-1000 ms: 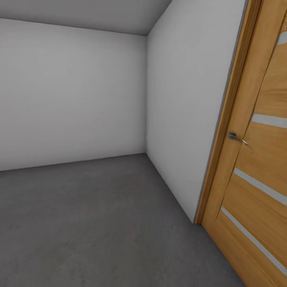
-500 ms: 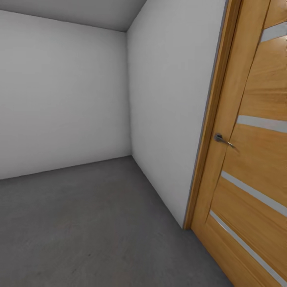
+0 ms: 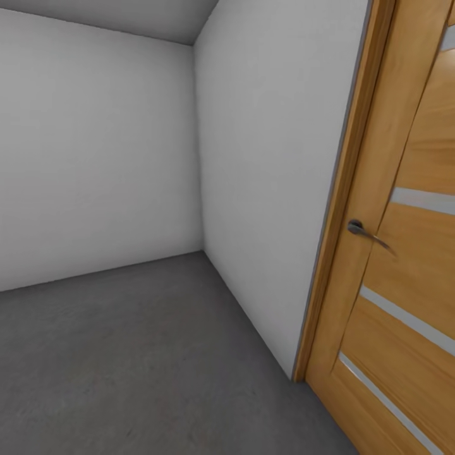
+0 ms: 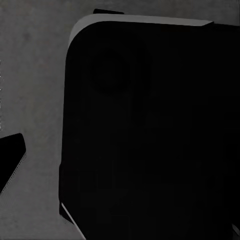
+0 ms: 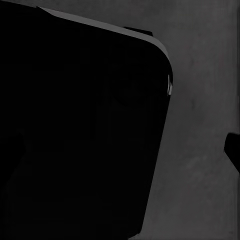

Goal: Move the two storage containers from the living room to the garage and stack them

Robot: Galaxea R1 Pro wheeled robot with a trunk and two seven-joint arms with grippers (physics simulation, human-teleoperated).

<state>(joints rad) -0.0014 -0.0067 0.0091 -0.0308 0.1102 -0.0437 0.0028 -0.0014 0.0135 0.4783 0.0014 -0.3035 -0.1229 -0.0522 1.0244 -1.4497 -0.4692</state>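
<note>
The two storage containers are out of view. I am in the garage, a bare room with pale grey walls (image 3: 95,145) and a dark grey speckled floor (image 3: 126,354). In the left wrist view one dark fingertip (image 4: 10,160) pokes in over the floor (image 4: 30,75), beside my black body (image 4: 150,135). The right wrist view has a dark fingertip (image 5: 233,150) at the frame's edge, with the floor (image 5: 205,150) under it and my black body (image 5: 75,125) alongside. Nothing is seen in either gripper, and how the jaws stand is not visible.
A wooden door (image 3: 404,284) with pale horizontal strips and a metal handle (image 3: 363,230) stands close on the right. The side wall (image 3: 265,158) runs from its frame back to the room's corner (image 3: 199,189). Open floor stretches left and ahead.
The whole head picture has shifted, so the camera has moved: the room's corner has drifted left and the door now looks nearer. Nothing in the room itself has moved.
</note>
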